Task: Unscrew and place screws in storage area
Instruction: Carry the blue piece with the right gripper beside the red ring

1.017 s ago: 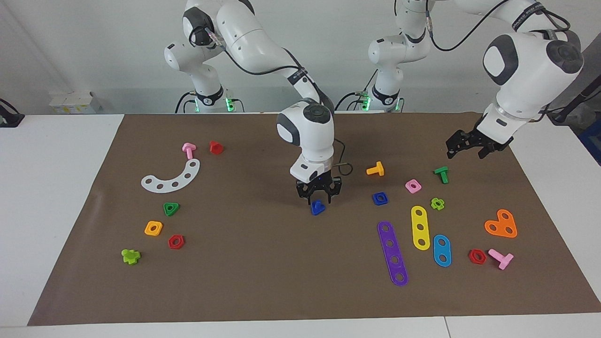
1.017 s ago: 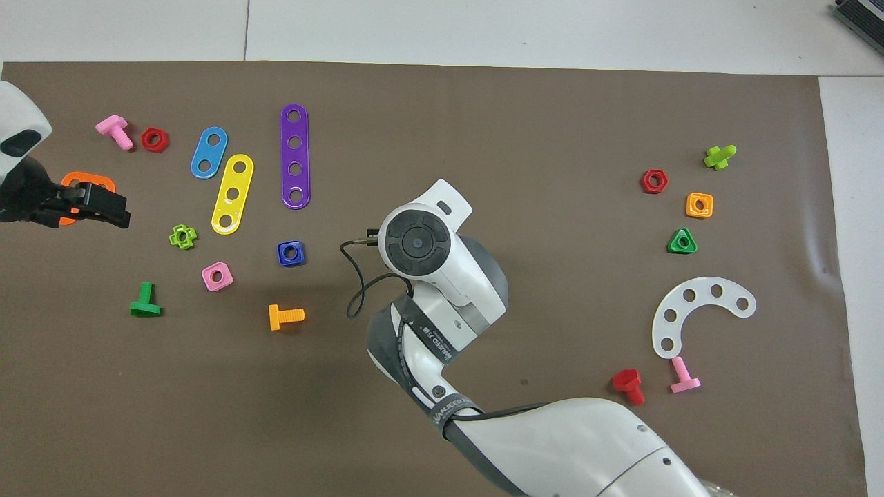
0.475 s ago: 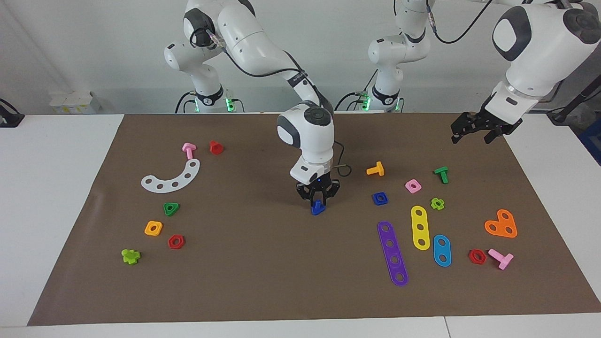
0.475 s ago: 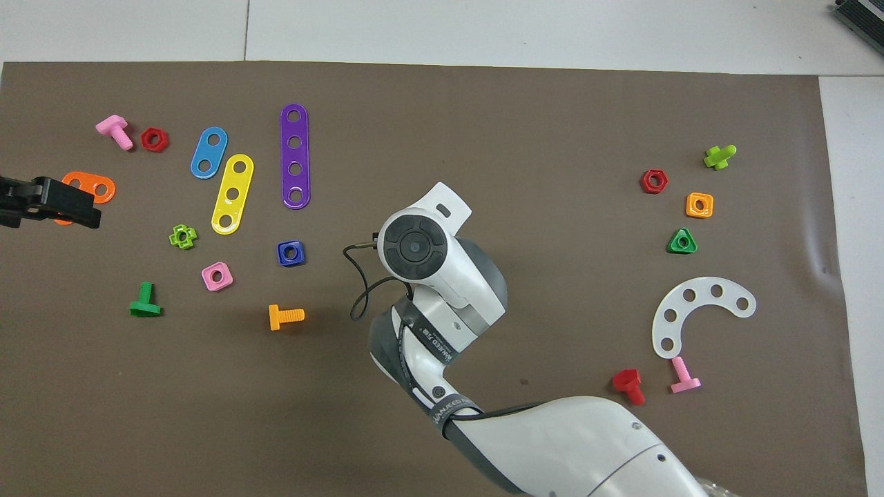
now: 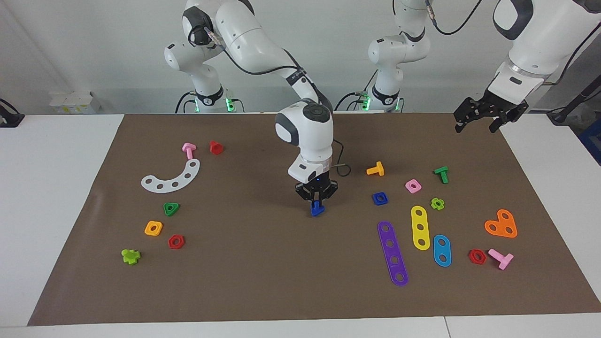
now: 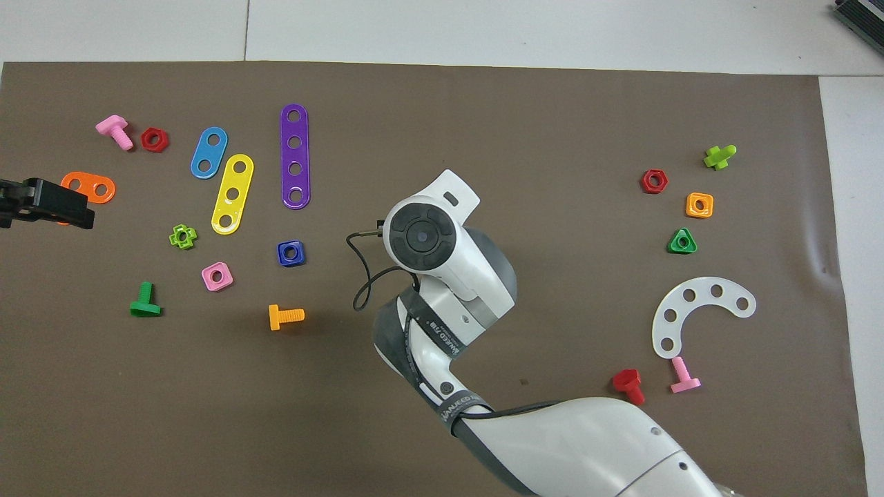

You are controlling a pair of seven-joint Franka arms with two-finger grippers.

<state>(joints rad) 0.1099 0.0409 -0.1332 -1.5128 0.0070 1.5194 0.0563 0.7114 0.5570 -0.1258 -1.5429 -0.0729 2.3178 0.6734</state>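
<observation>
The blue bolt (image 5: 318,208) stands at the middle of the brown mat (image 5: 263,263), head down on the mat. My right gripper (image 5: 317,201) comes straight down onto it and is shut on its stem. In the overhead view the right hand (image 6: 421,237) hides the bolt. The matching blue square nut (image 5: 380,198) lies apart, toward the left arm's end; it also shows in the overhead view (image 6: 291,253). My left gripper (image 5: 480,121) is open and empty, raised over the mat's edge at the left arm's end, and shows at the overhead view's edge (image 6: 65,206).
Near the nut lie an orange bolt (image 5: 375,169), a pink nut (image 5: 412,186), a green bolt (image 5: 441,174) and purple (image 5: 392,252), yellow (image 5: 420,227) and blue (image 5: 442,250) strips. A white arc (image 5: 172,178), a green nut (image 5: 171,208), an orange nut (image 5: 153,228) and a red nut (image 5: 176,241) lie at the right arm's end.
My right gripper's fingers have closed on the blue bolt. My left gripper has risen almost straight up, away from the green bolt.
</observation>
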